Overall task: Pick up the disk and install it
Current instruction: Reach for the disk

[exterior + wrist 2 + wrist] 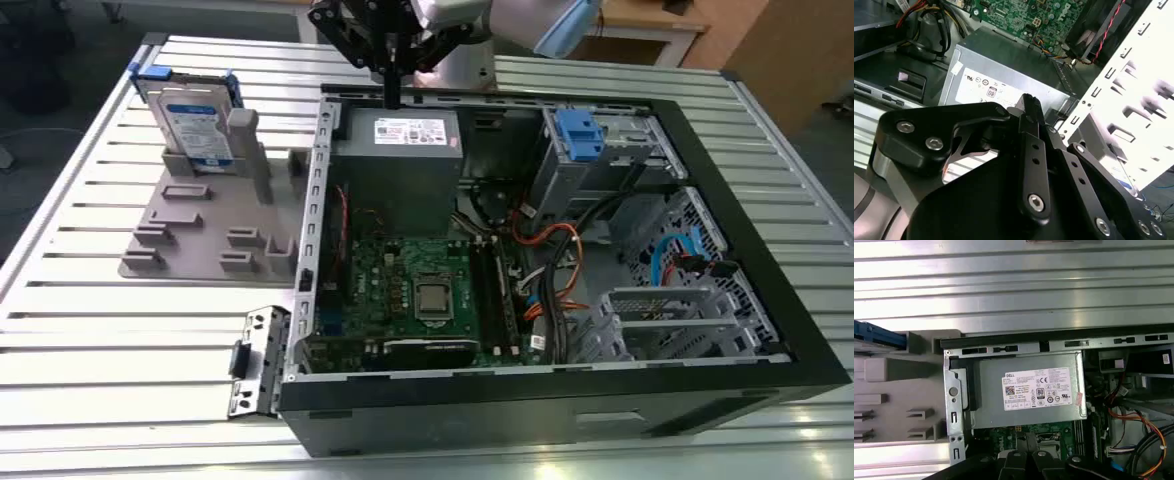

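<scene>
Over on the exterior view's left, you've got the disk [191, 118] standing on edge in the grey holder [200, 230] on the slatted counter [94, 380], blue rails showing. Move right and your pincer [394, 92] hangs well apart from it, over the far edge of the open computer case [561, 405], clenched on nothing, just above the grey power supply [398, 165]. Further right sits the drive cage [587, 165] with its blue tab.

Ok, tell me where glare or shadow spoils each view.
Exterior view: light is even, though the computer case interior sits in shade. First wrist view: the table slats glare white. Second wrist view: the perforated panel is washed out, the gripper dark.
</scene>
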Controlling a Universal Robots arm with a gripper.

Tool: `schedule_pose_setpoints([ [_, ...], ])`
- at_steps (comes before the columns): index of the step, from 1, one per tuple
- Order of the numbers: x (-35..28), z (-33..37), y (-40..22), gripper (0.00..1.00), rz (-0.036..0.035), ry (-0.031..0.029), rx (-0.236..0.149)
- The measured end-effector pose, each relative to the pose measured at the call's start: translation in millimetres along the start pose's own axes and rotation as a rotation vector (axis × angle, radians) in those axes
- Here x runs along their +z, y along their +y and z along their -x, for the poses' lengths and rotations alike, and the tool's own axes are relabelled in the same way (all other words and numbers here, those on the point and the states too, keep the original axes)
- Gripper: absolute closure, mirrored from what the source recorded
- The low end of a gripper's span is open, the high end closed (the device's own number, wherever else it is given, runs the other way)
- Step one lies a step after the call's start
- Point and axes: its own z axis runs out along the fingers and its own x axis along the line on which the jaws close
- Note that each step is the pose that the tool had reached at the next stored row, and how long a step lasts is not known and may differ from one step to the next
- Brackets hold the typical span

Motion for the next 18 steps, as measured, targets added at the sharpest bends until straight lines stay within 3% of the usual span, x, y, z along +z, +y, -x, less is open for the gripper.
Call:
schedule_pose_setpoints([
  [6, 0.0, -0.4, 0.0, 0.90, -0.0001, 0.0000, 0.000],
  [18, -0.2, -7.6, -0.6, 0.90, 0.0000, 0.0000, 0.000],
])
